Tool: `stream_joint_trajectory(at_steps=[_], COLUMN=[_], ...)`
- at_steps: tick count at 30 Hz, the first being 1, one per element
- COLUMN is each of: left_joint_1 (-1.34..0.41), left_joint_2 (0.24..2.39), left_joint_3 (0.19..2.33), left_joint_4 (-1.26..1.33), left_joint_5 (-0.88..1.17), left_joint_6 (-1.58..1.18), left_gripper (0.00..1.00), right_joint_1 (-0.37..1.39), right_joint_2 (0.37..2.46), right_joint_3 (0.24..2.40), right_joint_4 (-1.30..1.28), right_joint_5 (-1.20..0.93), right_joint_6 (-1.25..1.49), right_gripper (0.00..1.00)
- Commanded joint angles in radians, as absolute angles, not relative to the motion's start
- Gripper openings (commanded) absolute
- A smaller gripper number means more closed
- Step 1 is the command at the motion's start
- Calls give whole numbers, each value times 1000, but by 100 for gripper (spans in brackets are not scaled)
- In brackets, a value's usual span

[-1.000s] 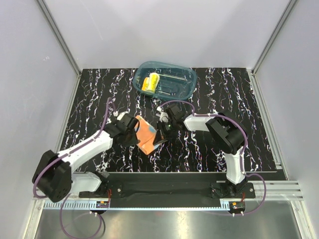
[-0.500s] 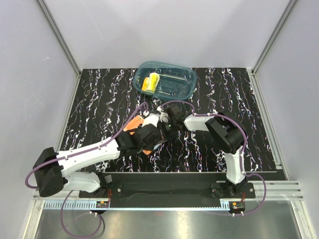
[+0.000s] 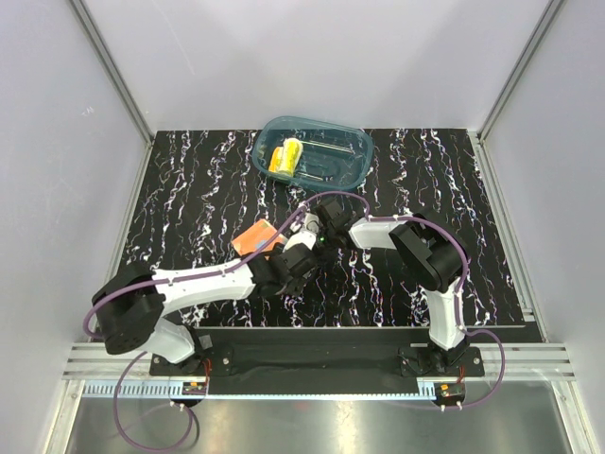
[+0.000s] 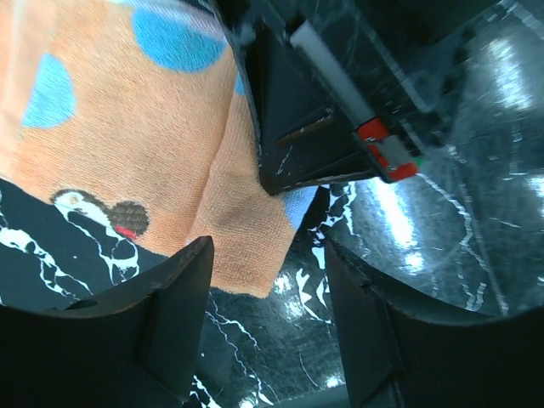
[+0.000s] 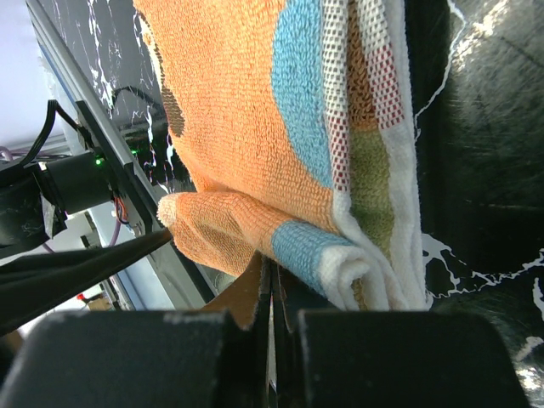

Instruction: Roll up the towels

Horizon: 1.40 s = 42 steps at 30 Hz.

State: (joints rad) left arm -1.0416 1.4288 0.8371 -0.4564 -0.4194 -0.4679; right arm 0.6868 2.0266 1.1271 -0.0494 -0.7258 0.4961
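The orange towel with light-blue spots lies on the black marbled table, mostly under my left arm in the top view. My left gripper is open at the towel's near corner, with that corner between its fingers. My right gripper is shut, its tips against the towel's folded, partly rolled edge; I cannot tell whether cloth is pinched. A yellow towel sits rolled in the teal tub.
The tub stands at the table's back centre. Both grippers crowd together mid-table, and the right gripper's dark fingers fill the top of the left wrist view. Metal rails border the table on the front, left and right.
My left arm has swung right across the orange towel to its near-right corner, and its jaws have opened wider. The right arm has stayed put, shut at the towel's edge.
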Motion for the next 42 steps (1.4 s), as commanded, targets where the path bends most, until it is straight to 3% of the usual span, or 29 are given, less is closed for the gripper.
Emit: stream_joint_trajectory(at_steps=[1, 29, 42], left_joint_1=[-1048, -1112, -1117], left_joint_2=[1459, 1623, 1718], left_joint_3=[822, 838, 956], left_joint_4=[-410, -445, -526], left_joint_5=[-442, -480, -491], left_joint_6=[-468, -522, -526], left_gripper=[60, 57, 44], right_joint_1=[683, 580, 560], right_joint_2=[2051, 2152, 2220], right_joint_3=[1106, 1410, 1457], right_joint_4=[-110, -379, -382], right_joint_5=[-681, -699, -718], right_joint_6=[471, 365, 377], right_gripper=[0, 0, 0])
